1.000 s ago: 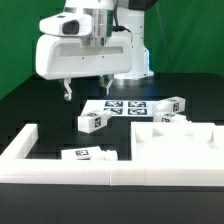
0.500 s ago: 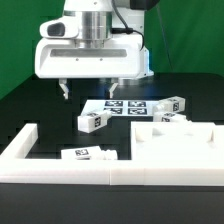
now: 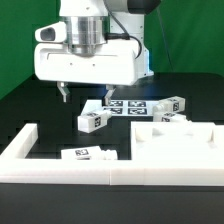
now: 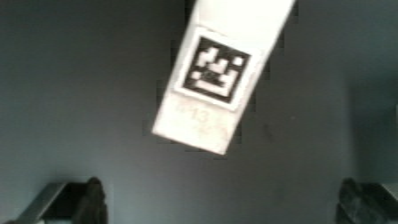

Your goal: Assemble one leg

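One leg [image 3: 93,121], a short white post with marker tags, lies on the black table just in front of the marker board [image 3: 127,107]. My gripper [image 3: 86,92] hangs above and slightly behind it, open and empty. In the wrist view the same leg [image 4: 222,75] lies slanted ahead of the gripper [image 4: 222,205], with one tag facing up. Both dark fingertips [image 4: 71,200] are spread wide at the frame's corners with nothing between them.
Two more legs [image 3: 172,106] lie at the exterior view's right, beside the large white panel [image 3: 185,142]. Another leg [image 3: 90,154] lies against the long L-shaped border wall [image 3: 40,165] in front. A green backdrop stands behind.
The hand has turned a good way and lowered a little. It stays open above the leg. Nothing on the table has moved.
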`<move>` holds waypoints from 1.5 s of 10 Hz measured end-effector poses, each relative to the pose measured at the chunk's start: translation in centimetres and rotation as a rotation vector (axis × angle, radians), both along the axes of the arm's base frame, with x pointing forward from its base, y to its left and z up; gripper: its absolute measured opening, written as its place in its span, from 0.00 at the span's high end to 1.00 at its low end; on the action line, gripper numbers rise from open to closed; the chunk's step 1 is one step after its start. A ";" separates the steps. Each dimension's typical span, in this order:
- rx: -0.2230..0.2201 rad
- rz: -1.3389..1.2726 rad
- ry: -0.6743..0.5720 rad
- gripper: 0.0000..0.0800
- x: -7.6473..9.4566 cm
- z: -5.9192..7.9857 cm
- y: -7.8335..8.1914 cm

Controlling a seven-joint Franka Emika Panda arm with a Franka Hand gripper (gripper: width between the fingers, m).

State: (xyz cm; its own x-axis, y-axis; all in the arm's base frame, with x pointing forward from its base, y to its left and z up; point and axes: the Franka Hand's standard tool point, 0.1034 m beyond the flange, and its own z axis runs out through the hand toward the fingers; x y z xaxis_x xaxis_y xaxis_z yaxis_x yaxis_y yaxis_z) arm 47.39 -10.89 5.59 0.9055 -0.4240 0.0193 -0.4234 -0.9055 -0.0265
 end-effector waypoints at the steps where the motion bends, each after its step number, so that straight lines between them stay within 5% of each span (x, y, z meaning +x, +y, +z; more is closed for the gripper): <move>1: 0.031 -0.129 0.021 0.19 -0.4 -0.6 -0.2; 7: 0.086 -0.214 0.093 0.19 -1.1 -1.9 -0.2; 8: 0.151 -0.172 0.202 0.19 -1.6 -2.3 -0.5; 12: 0.283 -0.151 0.411 0.19 -0.4 -2.9 -1.8; 15: 0.391 -0.131 0.606 0.19 -0.8 -2.5 -0.8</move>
State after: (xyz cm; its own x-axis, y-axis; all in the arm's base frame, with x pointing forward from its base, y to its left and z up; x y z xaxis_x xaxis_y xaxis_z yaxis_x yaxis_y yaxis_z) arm 46.58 -11.71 3.09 0.6504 -0.4025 -0.6441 -0.5704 -0.8188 -0.0643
